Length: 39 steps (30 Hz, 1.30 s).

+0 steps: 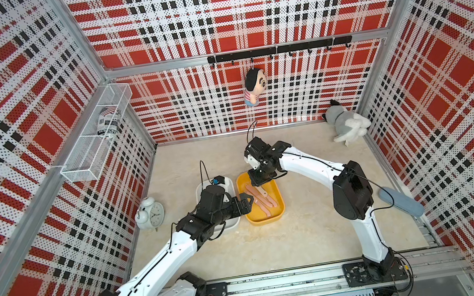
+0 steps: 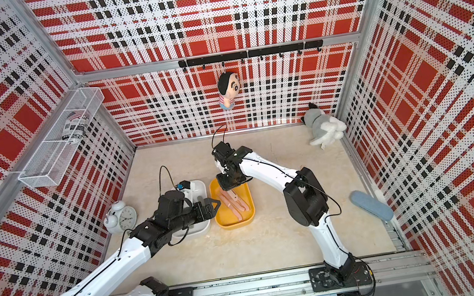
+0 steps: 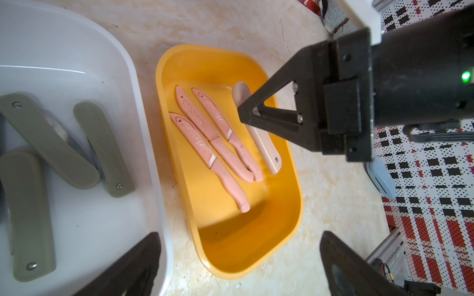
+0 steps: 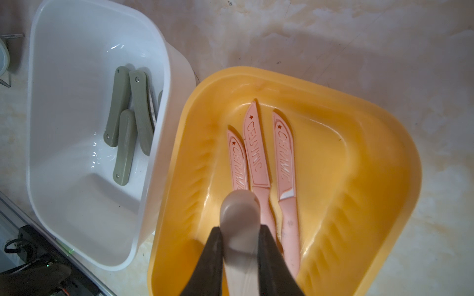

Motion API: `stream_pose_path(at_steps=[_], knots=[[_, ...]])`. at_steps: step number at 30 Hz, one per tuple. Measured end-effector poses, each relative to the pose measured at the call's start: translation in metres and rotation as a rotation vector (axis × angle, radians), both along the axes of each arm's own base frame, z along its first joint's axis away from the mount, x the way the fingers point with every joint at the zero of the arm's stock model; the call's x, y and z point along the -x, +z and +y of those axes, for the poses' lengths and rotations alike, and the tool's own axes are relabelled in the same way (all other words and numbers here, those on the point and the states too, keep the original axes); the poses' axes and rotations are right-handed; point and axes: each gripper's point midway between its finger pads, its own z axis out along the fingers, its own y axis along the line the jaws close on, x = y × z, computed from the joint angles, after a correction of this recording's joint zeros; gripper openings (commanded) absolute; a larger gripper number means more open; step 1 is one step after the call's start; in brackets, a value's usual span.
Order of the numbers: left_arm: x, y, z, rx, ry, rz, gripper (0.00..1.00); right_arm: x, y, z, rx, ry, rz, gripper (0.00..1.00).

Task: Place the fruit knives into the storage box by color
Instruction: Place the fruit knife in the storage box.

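Yellow plastic forms the storage box (image 3: 230, 230) where three pink fruit knives (image 4: 256, 153) lie side by side. At its 12 o'clock end in both top views, the right gripper (image 4: 239, 230) is clamped narrowly on a pale fruit knife (image 4: 239, 207), which slants down into the box at 3 o'clock of the pink ones. The white box (image 4: 77, 205), at 9 o'clock of the yellow one, holds the olive-green fruit knives (image 4: 123, 146). The left gripper (image 3: 238, 234) hovers by the yellow box's 9 o'clock rim, jaws wide apart, holding nothing.
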Motion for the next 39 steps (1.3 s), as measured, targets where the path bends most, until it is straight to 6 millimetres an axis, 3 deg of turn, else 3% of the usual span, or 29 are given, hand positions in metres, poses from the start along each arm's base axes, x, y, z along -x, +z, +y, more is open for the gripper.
stream_pose_path(at_steps=[5,12,20,27,39], knots=[[0.000,0.002,0.000,0.003,0.000,-0.005,0.98,0.001,-0.005,-0.002,0.008,-0.003,0.007,0.25],[0.000,0.002,0.000,0.004,0.000,-0.006,0.98,0.002,-0.006,-0.002,0.009,-0.008,0.010,0.47],[0.000,0.004,0.000,0.010,0.004,-0.007,0.98,-0.001,-0.008,-0.006,0.017,-0.018,0.008,0.65],[0.000,0.004,0.000,0.009,0.004,-0.007,0.98,-0.009,-0.002,-0.015,0.017,-0.042,-0.009,0.71],[-0.008,0.012,-0.005,0.003,0.001,-0.016,0.98,-0.027,0.036,-0.049,-0.007,-0.118,-0.088,0.73]])
